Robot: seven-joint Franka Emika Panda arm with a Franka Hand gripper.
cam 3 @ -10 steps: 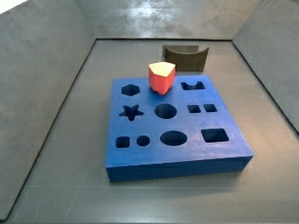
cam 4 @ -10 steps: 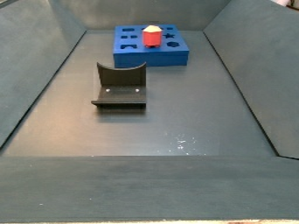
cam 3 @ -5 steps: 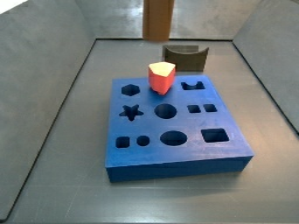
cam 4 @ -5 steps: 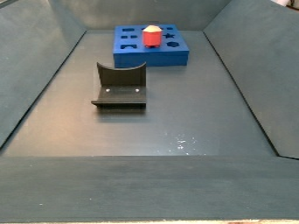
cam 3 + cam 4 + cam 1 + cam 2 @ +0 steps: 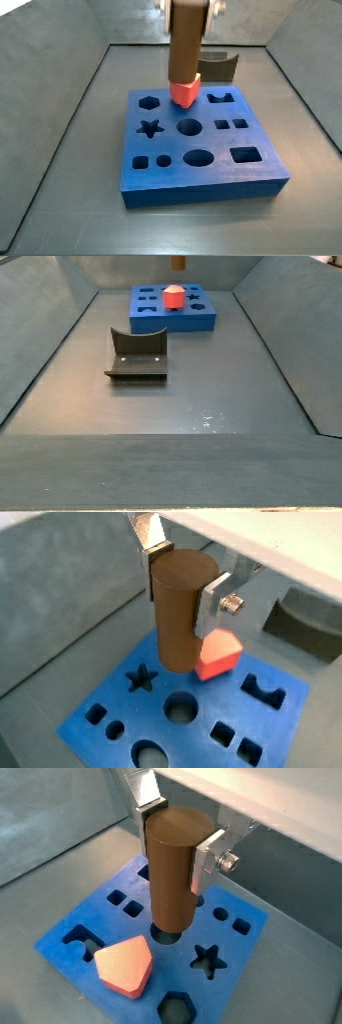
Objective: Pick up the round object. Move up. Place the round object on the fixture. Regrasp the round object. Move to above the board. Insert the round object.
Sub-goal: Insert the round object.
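My gripper (image 5: 183, 582) is shut on the round object (image 5: 181, 622), a brown cylindrical peg held upright by its top end between the silver fingers (image 5: 217, 600). It shows the same way in a wrist view (image 5: 174, 878). In a side view the peg (image 5: 186, 45) hangs from the gripper (image 5: 187, 6) above the far part of the blue board (image 5: 201, 160), its lower end near the red block (image 5: 185, 90). In a side view only the peg's tip (image 5: 179, 261) shows above the board (image 5: 150, 308). The dark fixture (image 5: 138, 356) stands empty on the floor.
The red-and-white faceted block (image 5: 123, 963) stands on the board (image 5: 80, 938). A round hole (image 5: 164, 933) lies under the peg. The fixture (image 5: 221, 66) sits behind the board in a side view. Grey sloped walls (image 5: 54, 120) enclose the floor.
The gripper with the peg has come down into a side view: absent 1.0 s ago, only at the top edge 0.5 s ago, now reaching down beside the red block.
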